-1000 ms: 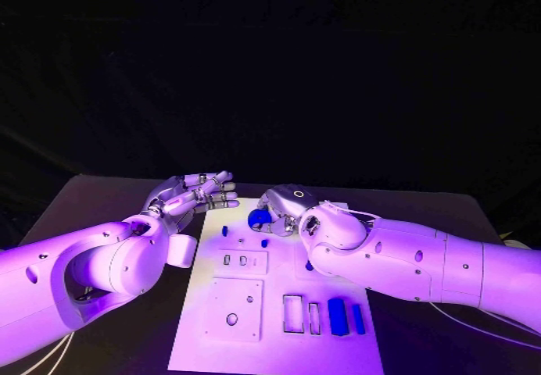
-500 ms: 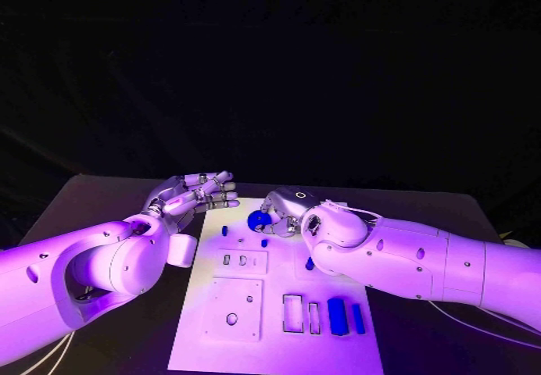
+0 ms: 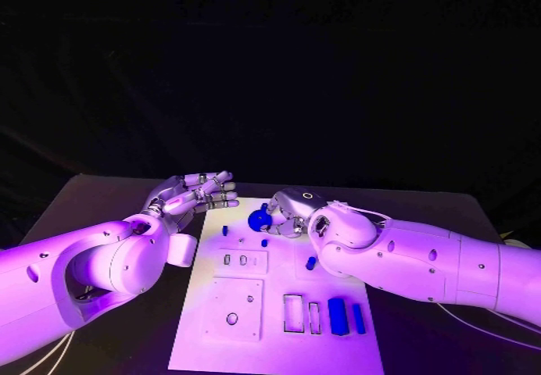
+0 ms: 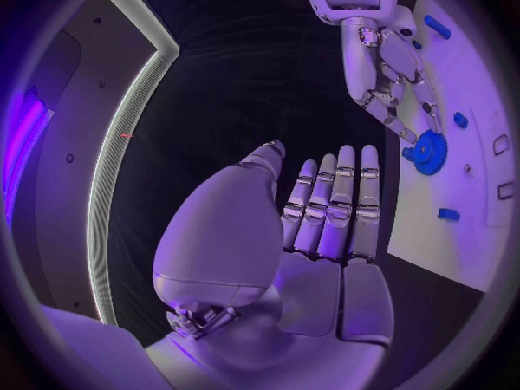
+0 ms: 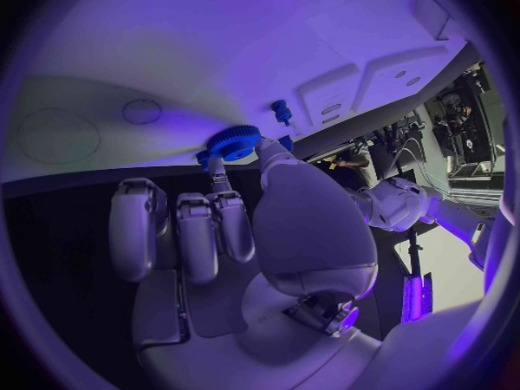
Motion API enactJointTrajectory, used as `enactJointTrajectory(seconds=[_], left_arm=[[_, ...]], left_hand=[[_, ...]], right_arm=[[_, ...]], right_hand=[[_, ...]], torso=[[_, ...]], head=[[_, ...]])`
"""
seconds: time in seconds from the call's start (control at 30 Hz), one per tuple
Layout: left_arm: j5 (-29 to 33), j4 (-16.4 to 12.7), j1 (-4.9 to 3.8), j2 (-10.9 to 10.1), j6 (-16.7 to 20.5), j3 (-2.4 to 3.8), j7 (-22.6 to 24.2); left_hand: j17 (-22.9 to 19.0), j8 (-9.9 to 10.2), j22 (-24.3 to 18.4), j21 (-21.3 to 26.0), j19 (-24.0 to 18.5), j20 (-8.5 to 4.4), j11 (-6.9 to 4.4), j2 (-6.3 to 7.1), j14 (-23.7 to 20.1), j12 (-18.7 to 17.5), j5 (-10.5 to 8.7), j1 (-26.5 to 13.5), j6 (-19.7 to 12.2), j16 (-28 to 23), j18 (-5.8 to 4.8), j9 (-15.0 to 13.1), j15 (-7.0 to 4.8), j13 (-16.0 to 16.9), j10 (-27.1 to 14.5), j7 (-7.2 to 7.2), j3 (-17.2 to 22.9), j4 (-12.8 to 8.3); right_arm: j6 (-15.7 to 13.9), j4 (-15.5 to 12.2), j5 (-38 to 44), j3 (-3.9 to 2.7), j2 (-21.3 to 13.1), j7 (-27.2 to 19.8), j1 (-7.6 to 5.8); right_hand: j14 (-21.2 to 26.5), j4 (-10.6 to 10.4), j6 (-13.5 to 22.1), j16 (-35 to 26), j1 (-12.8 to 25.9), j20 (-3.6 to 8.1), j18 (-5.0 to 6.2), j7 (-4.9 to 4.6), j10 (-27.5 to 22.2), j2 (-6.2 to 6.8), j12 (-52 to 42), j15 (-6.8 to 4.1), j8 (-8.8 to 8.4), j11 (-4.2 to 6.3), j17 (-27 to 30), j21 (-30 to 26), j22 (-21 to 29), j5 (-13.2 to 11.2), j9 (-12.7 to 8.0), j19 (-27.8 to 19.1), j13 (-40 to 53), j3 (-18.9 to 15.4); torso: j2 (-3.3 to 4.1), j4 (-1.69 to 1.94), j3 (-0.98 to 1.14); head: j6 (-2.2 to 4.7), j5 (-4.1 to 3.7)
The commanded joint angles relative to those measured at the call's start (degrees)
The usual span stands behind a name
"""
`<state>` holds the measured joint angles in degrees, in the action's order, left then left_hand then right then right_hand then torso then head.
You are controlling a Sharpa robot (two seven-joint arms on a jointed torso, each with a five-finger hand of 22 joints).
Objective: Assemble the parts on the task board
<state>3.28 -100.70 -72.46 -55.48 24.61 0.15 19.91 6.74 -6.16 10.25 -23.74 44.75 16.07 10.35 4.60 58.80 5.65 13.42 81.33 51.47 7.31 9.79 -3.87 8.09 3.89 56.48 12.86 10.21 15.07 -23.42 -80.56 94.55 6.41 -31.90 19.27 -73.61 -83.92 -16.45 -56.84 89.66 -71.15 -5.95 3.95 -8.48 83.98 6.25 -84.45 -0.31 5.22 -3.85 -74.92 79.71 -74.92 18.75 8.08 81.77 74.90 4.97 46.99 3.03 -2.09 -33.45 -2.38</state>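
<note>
You can see a small blue gear (image 3: 259,219) at the far end of the white task board (image 3: 214,348). The right hand (image 3: 291,209) is letting go of it. In the right wrist view the gear (image 5: 233,140) sits between the thumb and a fingertip (image 5: 220,181), while the other fingers stay curled beside them. The left wrist view shows the same gear (image 4: 429,153) at the tips of the right hand (image 4: 385,65), on the white board (image 4: 477,225).

Look near the gear and you find small blue pegs. One peg (image 3: 224,230) stands on the board toward the left hand, and another (image 3: 265,243) stands just in front of the gear, closer to you. A third small blue piece (image 3: 310,263) lies beside the right arm.

At the near end of the board you see a fat blue bar (image 3: 338,316) and a thin blue bar (image 3: 359,318) side by side. Next to them are two long empty slots (image 3: 293,313). A square plate with a round hole (image 3: 231,319) sits to the left of the slots, and a smaller plate with two little windows (image 3: 234,260) lies behind it.

The left hand (image 3: 194,194) is off the board's far left corner, above the black table (image 3: 79,199). It holds nothing. Its fingers (image 4: 330,204) lie flat and straight, close together, with the palm open.
</note>
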Motion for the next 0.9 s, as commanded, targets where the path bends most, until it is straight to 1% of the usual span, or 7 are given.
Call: enactJointTrajectory(seconds=[0.03,0.23,0.4,0.53,0.63,0.8,0.9], left_arm=[[-0.03,-0.01,-0.11,0.05,-1.02,0.05,0.21],[-0.03,0.15,-0.11,-0.04,-1.06,0.04,0.18],[-0.03,0.50,-0.10,0.08,-1.18,0.03,0.14],[-0.03,0.86,-0.09,0.34,-1.34,0.01,0.10],[-0.03,1.25,-0.07,0.66,-1.50,-0.03,0.05],[-0.03,1.94,-0.04,1.19,-1.76,-0.09,0.06],[-0.03,2.19,-0.03,1.36,-1.87,-0.12,0.07]], left_hand=[[0.08,0.25,0.00,-0.20,-0.33,-0.11,0.25,-0.12,0.21,-0.18,-0.22,0.61,0.30,-0.28,0.55,0.06,0.24,-0.03,0.14,0.48,0.14,-0.34],[0.08,0.25,0.00,-0.20,-0.33,-0.11,0.25,-0.12,0.21,-0.18,-0.22,0.61,0.30,-0.28,0.55,0.06,0.24,-0.03,0.14,0.48,0.14,-0.34],[0.08,0.25,0.00,-0.20,-0.33,-0.11,0.25,-0.12,0.21,-0.18,-0.22,0.61,0.30,-0.28,0.55,0.06,0.24,-0.03,0.14,0.48,0.14,-0.34],[0.11,0.30,-0.02,-0.19,-0.43,-0.09,0.25,-0.12,0.24,-0.25,-0.22,0.72,0.31,-0.35,0.54,0.06,0.23,-0.03,0.16,0.47,0.18,-0.42],[0.11,0.30,-0.02,-0.19,-0.43,-0.09,0.25,-0.12,0.24,-0.25,-0.22,0.72,0.31,-0.35,0.54,0.06,0.23,-0.03,0.16,0.47,0.18,-0.42],[0.11,0.30,-0.02,-0.19,-0.43,-0.09,0.25,-0.12,0.24,-0.25,-0.22,0.72,0.31,-0.35,0.54,0.06,0.23,-0.03,0.16,0.47,0.18,-0.42],[0.12,0.32,-0.02,-0.19,-0.46,-0.08,0.24,-0.11,0.27,-0.26,-0.22,0.75,0.32,-0.37,0.54,0.06,0.23,-0.03,0.18,0.45,0.18,-0.45]], right_arm=[[-4.05,-2.33,-0.20,-0.08,-2.09,-0.80,-0.03],[-7.77,-8.23,-6.85,-0.61,-9.34,-3.09,-0.66],[-7.10,-10.97,-15.25,-0.81,-15.73,-8.80,-1.17],[-5.06,-11.09,-20.81,-0.84,-20.00,-14.57,-1.26],[-3.61,-10.43,-23.76,-0.81,-22.99,-18.70,-1.06],[-2.85,-8.71,-25.30,-0.73,-25.26,-21.49,-0.57],[-2.41,-7.44,-25.65,-0.67,-25.62,-22.17,-0.14]], right_hand=[[-6.03,0.39,-0.39,0.27,-0.76,-0.08,-0.90,0.00,1.45,0.17,-0.34,0.15,-0.35,0.03,-14.89,0.21,-3.80,0.35,0.08,0.46,9.48,-0.06],[-5.79,0.68,-1.07,-0.08,-2.04,0.03,-0.64,0.18,0.99,0.95,0.23,0.01,-0.43,0.19,-13.91,-0.73,-2.90,1.32,0.26,-0.20,8.89,-0.18],[-5.44,1.82,-1.91,-0.59,-4.52,0.19,-0.19,0.34,0.28,1.52,1.08,-0.15,-0.44,0.35,-12.56,-2.41,-1.30,0.35,0.49,-1.42,8.05,-0.04],[-5.14,3.19,-2.28,-1.07,-7.15,0.29,0.18,0.44,-0.44,1.77,1.89,-0.28,-0.60,0.48,-11.41,-3.95,0.10,-0.23,0.58,-2.52,7.28,0.31],[-5.05,3.74,-2.32,-1.23,-8.01,0.36,0.27,0.54,-0.62,2.38,2.11,-0.36,-0.82,0.57,-11.07,-4.44,0.44,1.00,0.58,-2.81,7.09,-0.02],[-5.10,4.25,-1.76,-1.19,-8.82,0.35,0.18,0.22,-0.74,2.68,2.28,-0.26,-1.27,0.36,-11.22,-4.26,0.12,1.42,0.46,-2.59,6.94,-0.26],[-5.10,4.45,-1.48,-1.19,-9.14,0.30,0.18,0.11,-0.88,2.76,2.45,-0.18,-1.42,0.27,-11.23,-4.34,0.15,1.46,0.40,-2.61,6.77,-0.36]], torso=[[-0.05,-0.14,0.04],[-0.25,-0.45,0.16],[-0.61,-1.01,0.50],[-0.88,-1.35,0.74],[-1.10,-1.57,1.08],[-1.34,-1.85,1.54],[-1.38,-1.94,1.64]], head=[[0.03,0.11],[0.16,-0.07],[0.20,0.05],[0.08,-0.10],[-0.04,-0.52],[0.01,-0.99],[0.00,-0.88]])
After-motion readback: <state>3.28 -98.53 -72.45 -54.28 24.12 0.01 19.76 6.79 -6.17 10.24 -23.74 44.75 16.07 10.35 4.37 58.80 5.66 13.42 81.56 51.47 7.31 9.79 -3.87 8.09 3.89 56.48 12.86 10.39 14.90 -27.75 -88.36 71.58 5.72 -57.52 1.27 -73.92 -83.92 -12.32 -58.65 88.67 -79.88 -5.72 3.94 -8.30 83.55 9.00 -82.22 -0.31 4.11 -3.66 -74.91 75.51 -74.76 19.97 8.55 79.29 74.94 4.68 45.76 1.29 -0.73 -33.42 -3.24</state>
